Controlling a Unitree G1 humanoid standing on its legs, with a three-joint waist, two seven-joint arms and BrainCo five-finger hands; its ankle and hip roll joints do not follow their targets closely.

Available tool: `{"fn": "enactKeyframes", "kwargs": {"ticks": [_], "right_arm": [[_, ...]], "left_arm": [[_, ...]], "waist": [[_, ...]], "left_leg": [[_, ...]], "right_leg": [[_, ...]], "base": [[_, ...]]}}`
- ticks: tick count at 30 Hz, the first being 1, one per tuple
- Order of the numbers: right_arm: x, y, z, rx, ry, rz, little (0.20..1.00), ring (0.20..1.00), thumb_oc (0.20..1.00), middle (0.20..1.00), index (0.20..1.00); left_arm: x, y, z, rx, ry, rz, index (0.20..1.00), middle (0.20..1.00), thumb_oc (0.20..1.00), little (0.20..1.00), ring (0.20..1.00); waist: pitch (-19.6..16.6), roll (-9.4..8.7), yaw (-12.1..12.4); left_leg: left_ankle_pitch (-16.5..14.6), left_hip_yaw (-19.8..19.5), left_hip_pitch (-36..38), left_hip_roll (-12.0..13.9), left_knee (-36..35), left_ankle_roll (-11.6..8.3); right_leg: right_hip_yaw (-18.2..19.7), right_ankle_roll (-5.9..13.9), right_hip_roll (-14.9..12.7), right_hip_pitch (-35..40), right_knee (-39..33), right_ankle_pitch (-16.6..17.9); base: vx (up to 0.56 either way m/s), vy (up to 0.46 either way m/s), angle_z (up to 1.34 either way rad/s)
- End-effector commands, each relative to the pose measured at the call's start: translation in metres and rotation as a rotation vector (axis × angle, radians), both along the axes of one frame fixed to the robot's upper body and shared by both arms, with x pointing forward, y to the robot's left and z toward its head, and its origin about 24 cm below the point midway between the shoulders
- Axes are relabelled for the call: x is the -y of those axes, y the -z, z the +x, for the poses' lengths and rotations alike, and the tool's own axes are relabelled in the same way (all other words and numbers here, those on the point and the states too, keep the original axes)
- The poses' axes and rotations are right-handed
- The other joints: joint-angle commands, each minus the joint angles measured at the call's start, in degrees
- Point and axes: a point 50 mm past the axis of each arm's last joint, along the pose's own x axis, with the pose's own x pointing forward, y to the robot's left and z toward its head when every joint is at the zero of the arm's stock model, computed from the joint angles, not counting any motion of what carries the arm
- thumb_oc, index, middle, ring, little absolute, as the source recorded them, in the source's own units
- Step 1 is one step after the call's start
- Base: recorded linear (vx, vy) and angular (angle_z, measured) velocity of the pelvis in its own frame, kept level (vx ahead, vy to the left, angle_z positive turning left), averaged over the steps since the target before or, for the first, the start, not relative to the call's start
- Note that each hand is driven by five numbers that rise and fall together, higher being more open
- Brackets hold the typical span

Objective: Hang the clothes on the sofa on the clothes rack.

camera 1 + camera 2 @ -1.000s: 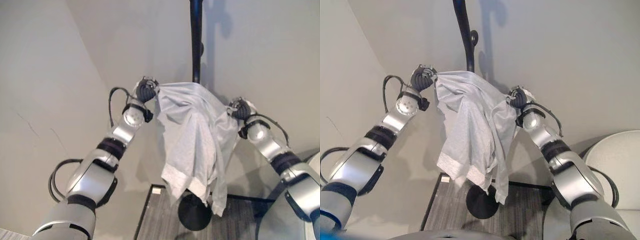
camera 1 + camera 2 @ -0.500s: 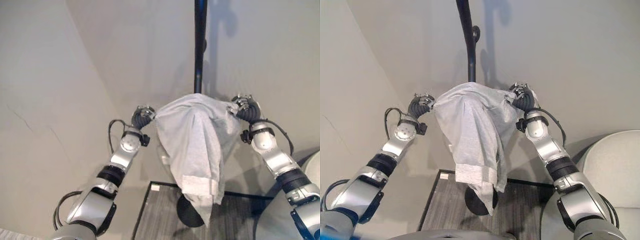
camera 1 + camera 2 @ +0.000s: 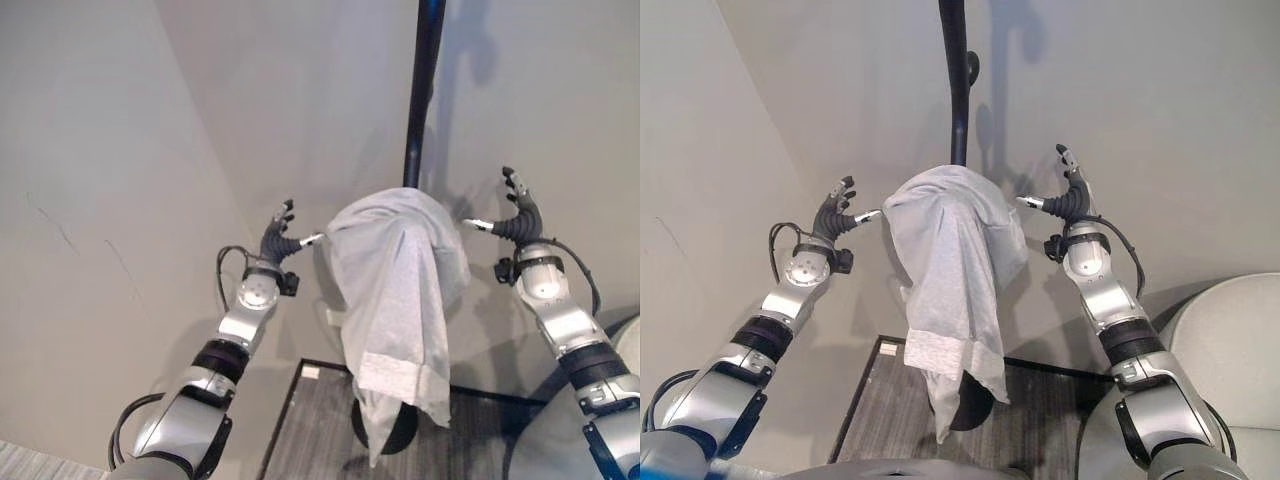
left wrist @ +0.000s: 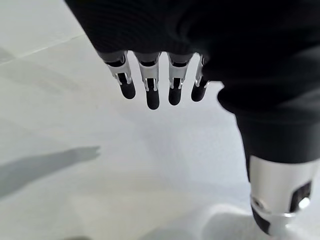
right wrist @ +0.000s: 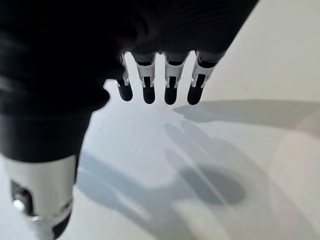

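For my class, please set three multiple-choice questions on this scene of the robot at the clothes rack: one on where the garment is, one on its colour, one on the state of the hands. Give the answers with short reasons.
1. Where is the garment?
A. Draped over the rack's pole
B. Lying on the floor
C. Held up in the right hand

2. What colour is the garment?
A. Red
B. Light grey
C. Black

3. What state are the two hands in?
A. Both clenched on cloth
B. Left open, right clenched on the pole
C. Both open, holding nothing

Answers:
1. A: the garment hangs over the black clothes rack, whose pole rises above it.
2. B: its cloth is pale grey against the dark pole.
3. C: the left hand and the right hand sit either side of the garment with fingers spread, and each wrist view shows straight fingers with nothing in them.
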Motion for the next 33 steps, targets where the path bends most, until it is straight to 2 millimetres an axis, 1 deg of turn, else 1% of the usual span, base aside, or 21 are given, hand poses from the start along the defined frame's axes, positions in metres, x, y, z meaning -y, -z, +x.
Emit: {"fn": "enactKeyframes", "kwargs": {"ticks": [1,6,7,8,10,12,13,16,17,18,20,21,22,23,25,26,27,28,30,32,33], "right_arm": [[0.005,-0.03,-0.003,0.163,-0.004,0.032,1.0,1.0,1.0,1.0,1.0],[0.017,-0.033,-0.016,0.196,0.021,0.03,1.0,1.0,1.0,1.0,1.0],[0.029,-0.023,-0.029,0.157,0.031,-0.001,1.0,1.0,1.0,1.0,1.0],[0.029,-0.022,-0.03,0.154,0.031,-0.001,1.0,1.0,1.0,1.0,1.0],[0.036,-0.006,-0.04,0.097,0.047,-0.013,1.0,1.0,1.0,1.0,1.0],[0.043,0.047,-0.069,-0.094,0.069,0.005,1.0,1.0,1.0,1.0,1.0],[0.043,0.047,-0.07,-0.097,0.068,0.005,1.0,1.0,1.0,1.0,1.0],[0.043,0.096,-0.098,-0.287,0.079,0.045,1.0,1.0,1.0,1.0,1.0],[0.041,0.122,-0.117,-0.385,0.091,0.105,1.0,1.0,1.0,1.0,1.0],[0.041,0.122,-0.118,-0.386,0.091,0.104,1.0,1.0,1.0,1.0,1.0],[0.036,0.162,-0.142,-0.556,0.112,0.179,1.0,1.0,1.0,1.0,1.0],[0.033,0.175,-0.149,-0.617,0.111,0.185,1.0,1.0,1.0,1.0,1.0],[0.027,0.201,-0.164,-0.742,0.121,0.223,1.0,1.0,1.0,1.0,1.0],[0.027,0.201,-0.163,-0.741,0.121,0.223,1.0,1.0,1.0,1.0,1.0],[0.022,0.227,-0.179,-0.88,0.145,0.26,1.0,1.0,1.0,1.0,1.0],[0.022,0.227,-0.178,-0.878,0.145,0.26,1.0,1.0,1.0,1.0,1.0],[0.019,0.248,-0.197,-1.001,0.181,0.307,1.0,1.0,1.0,1.0,1.0],[0.019,0.248,-0.196,-1.001,0.181,0.307,1.0,1.0,1.0,1.0,1.0],[0.014,0.269,-0.22,-1.136,0.233,0.361,1.0,1.0,1.0,1.0,1.0],[0.012,0.281,-0.236,-1.227,0.288,0.414,1.0,1.0,1.0,1.0,1.0],[0.01,0.289,-0.253,-1.307,0.322,0.44,1.0,1.0,1.0,1.0,1.0]], "left_arm": [[-0.023,-0.036,0.008,0.129,-0.032,0.027,1.0,1.0,1.0,1.0,1.0],[-0.037,-0.037,-0.002,0.15,-0.06,0.003,1.0,1.0,1.0,1.0,1.0],[-0.051,-0.025,-0.016,0.132,-0.081,-0.047,1.0,1.0,1.0,1.0,1.0],[-0.051,-0.024,-0.017,0.129,-0.081,-0.048,1.0,1.0,1.0,1.0,1.0],[-0.062,-0.01,-0.03,0.096,-0.1,-0.061,1.0,1.0,1.0,1.0,1.0],[-0.079,0.033,-0.065,-0.029,-0.158,-0.107,1.0,1.0,1.0,1.0,1.0],[-0.079,0.034,-0.066,-0.032,-0.158,-0.107,1.0,1.0,1.0,1.0,1.0],[-0.091,0.08,-0.103,-0.197,-0.237,-0.136,1.0,1.0,1.0,1.0,1.0],[-0.095,0.114,-0.129,-0.328,-0.299,-0.171,1.0,1.0,1.0,1.0,1.0],[-0.095,0.114,-0.13,-0.329,-0.299,-0.171,1.0,1.0,1.0,1.0,1.0],[-0.095,0.152,-0.165,-0.507,-0.344,-0.162,1.0,1.0,1.0,1.0,1.0],[-0.093,0.164,-0.175,-0.57,-0.354,-0.167,1.0,1.0,1.0,1.0,1.0],[-0.086,0.19,-0.198,-0.714,-0.368,-0.165,1.0,1.0,1.0,1.0,1.0],[-0.086,0.19,-0.198,-0.712,-0.368,-0.166,1.0,1.0,1.0,1.0,1.0],[-0.073,0.208,-0.212,-0.835,-0.335,-0.149,1.0,1.0,1.0,1.0,1.0],[-0.073,0.208,-0.212,-0.834,-0.335,-0.149,1.0,1.0,1.0,1.0,1.0],[-0.063,0.22,-0.223,-0.926,-0.293,-0.11,1.0,1.0,1.0,1.0,1.0],[-0.063,0.22,-0.223,-0.926,-0.293,-0.11,1.0,1.0,1.0,1.0,1.0],[-0.052,0.232,-0.234,-1.024,-0.246,-0.069,1.0,1.0,1.0,1.0,1.0],[-0.045,0.24,-0.243,-1.097,-0.212,-0.035,1.0,1.0,1.0,1.0,1.0],[-0.039,0.245,-0.25,-1.147,-0.174,-0.015,1.0,1.0,1.0,1.0,1.0]], "waist": [[-1.7,-2.39,2.4],[-1.7,-2.31,2.3],[-1.4,-2.35,2.3],[-1.5,-2.33,2.3],[-1.3,-2.35,2.4],[-0.6,-2.32,2.4],[-0.8,-2.33,2.4],[-0.1,-2.21,2.3],[0.2,-2.15,2.2],[0.0,-2.14,2.2],[0.6,-2.07,2.1],[0.7,-2.01,2.0],[0.8,-2.04,2.1],[0.9,-2.03,2.1],[0.9,-2.04,2.1],[1.0,-2.03,2.1],[1.1,-2.07,2.0],[1.1,-2.07,2.0],[1.1,-2.06,2.0],[1.0,-2.02,1.9],[0.8,-1.96,1.9]], "left_leg": [[-7.9,2.5,5.7,-0.3,0.7,-0.33],[-8.1,2.4,5.8,-0.5,0.7,-0.25],[-8.2,2.4,5.7,-0.6,0.7,-0.17],[-8.2,2.4,5.8,-0.6,0.7,-0.17],[-8.2,2.5,5.7,-0.6,0.7,-0.12],[-8.2,2.6,5.6,-0.8,0.7,0.0],[-8.2,2.6,5.5,-0.8,0.7,-0.01],[-8.0,2.6,5.3,-0.9,0.7,0.11],[-7.9,2.6,5.1,-0.9,0.7,0.18],[-8.0,2.5,5.1,-0.8,0.7,0.17],[-7.7,2.5,4.6,-1.0,0.7,0.26],[-7.6,2.6,4.4,-1.0,0.7,0.26],[-7.5,2.6,4.2,-1.2,0.7,0.26],[-7.5,2.6,4.2,-1.2,0.7,0.26],[-7.4,2.6,4.0,-1.3,0.7,0.25],[-7.5,2.6,4.0,-1.3,0.7,0.25],[-7.4,2.6,3.9,-1.3,0.7,0.23],[-7.4,2.6,3.9,-1.3,0.7,0.23],[-7.5,2.6,3.9,-1.4,0.7,0.18],[-7.6,2.6,4.0,-1.4,0.7,0.13],[-7.8,2.6,4.2,-1.5,0.7,0.13]], "right_leg": [[-2.5,2.18,-2.8,-2.0,0.8,1.0],[-2.6,2.21,-2.9,-1.9,0.8,0.9],[-2.5,2.21,-3.0,-2.0,0.8,1.0],[-2.5,2.21,-3.0,-2.0,0.8,1.0],[-2.5,2.2,-3.1,-2.1,0.8,1.0],[-2.5,2.06,-3.2,-2.3,0.8,1.0],[-2.5,2.06,-3.2,-2.3,0.8,1.0],[-2.5,1.91,-3.2,-2.6,0.8,1.0],[-2.5,1.8,-3.2,-2.8,0.8,1.0],[-2.5,1.8,-3.2,-2.8,0.8,1.0],[-2.5,1.76,-3.3,-3.2,0.8,1.2],[-2.5,1.75,-3.3,-3.5,0.8,1.3],[-2.6,1.72,-3.3,-3.6,0.8,1.4],[-2.6,1.73,-3.3,-3.6,0.8,1.3],[-2.6,1.67,-3.3,-3.8,0.8,1.4],[-2.6,1.67,-3.3,-3.8,0.8,1.3],[-2.7,1.65,-3.3,-3.8,0.8,1.3],[-2.7,1.65,-3.3,-3.8,0.8,1.3],[-2.8,1.63,-3.3,-3.7,0.8,1.2],[-2.8,1.62,-3.3,-3.6,0.8,1.2],[-2.9,1.64,-3.3,-3.3,0.8,1.1]], "base": [[0.0,0.0,0.0],[0.0,0.0,0.0],[0.0,0.0,0.0],[0.0,0.0,0.0],[0.0,0.0,0.0],[0.0,0.0,0.0],[0.0,0.0,0.0],[0.0,0.0,0.0],[0.0,0.0,0.0],[0.02,0.02,0.04],[-0.01,0.027,0.03],[-0.03,0.035,-0.02],[0.0,0.0,0.0],[0.0,0.0,0.0],[0.0,0.01,0.02],[0.0,0.0,0.0],[0.0,0.0,0.0],[0.0,0.0,0.0],[0.01,0.008,0.04],[0.0,0.0,0.0],[0.03,0.008,0.01]]}}
